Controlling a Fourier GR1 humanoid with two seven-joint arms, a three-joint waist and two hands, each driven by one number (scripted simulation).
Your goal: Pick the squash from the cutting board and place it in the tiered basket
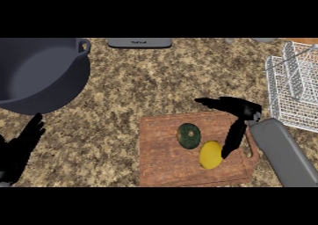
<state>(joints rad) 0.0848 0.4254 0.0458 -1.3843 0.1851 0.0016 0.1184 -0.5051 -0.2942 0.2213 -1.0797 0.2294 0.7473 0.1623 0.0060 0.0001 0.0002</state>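
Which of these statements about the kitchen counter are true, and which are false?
1. Two foods lie on the wooden cutting board: a dark green squash and a yellow lemon. True.
2. The right hand already holds the squash. False: its fingers hang beside the lemon, and the squash lies free on the board.
3. The wire tiered basket stands at the right of the counter. True.
4. The squash sits inside the dark pot. False: it is on the board.
5. The left hand rests open at the left edge. True.
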